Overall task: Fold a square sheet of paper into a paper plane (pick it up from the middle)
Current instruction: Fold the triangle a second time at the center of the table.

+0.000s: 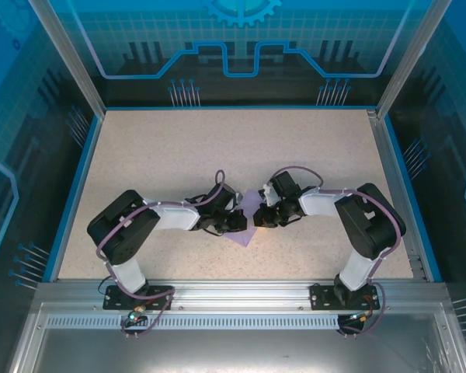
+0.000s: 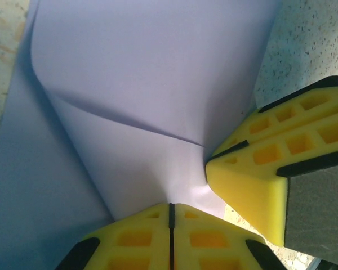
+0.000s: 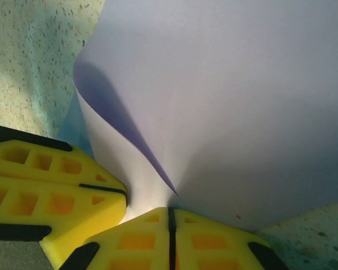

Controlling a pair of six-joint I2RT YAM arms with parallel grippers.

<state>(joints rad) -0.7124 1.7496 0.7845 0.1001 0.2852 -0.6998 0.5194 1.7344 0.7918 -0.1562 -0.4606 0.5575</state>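
— Square sheet of paper [image 1: 241, 235]: where does it sit from above?
— Mid-tabletop [image 1: 217, 148], pinched between the left fingers [image 1: 230, 224] and the right fingers [image 1: 264, 219], which meet almost tip to tip. One lavender corner points toward the arm bases, and the visible strip runs near to far. Bare tabletop lies all round it, with the blue rim well apart.
— And the left wrist view?
— The left fingers [image 2: 135, 239] are closed, with the paper [image 2: 146, 84] drawn into their seam. The right fingers [image 2: 259, 169] sit just beside them, clamped on the same sheet. The paper bows away from the grip, and a soft fold line runs across it toward the right fingers, which the top view is too small to show.
— The right wrist view?
— The right fingers [image 3: 208, 242] are closed on the sheet [image 3: 225, 84], with the left fingers [image 3: 50, 191] just beside them. One flap curls over and casts a dark shadow. Speckled tabletop [image 3: 34, 56] shows to the left.
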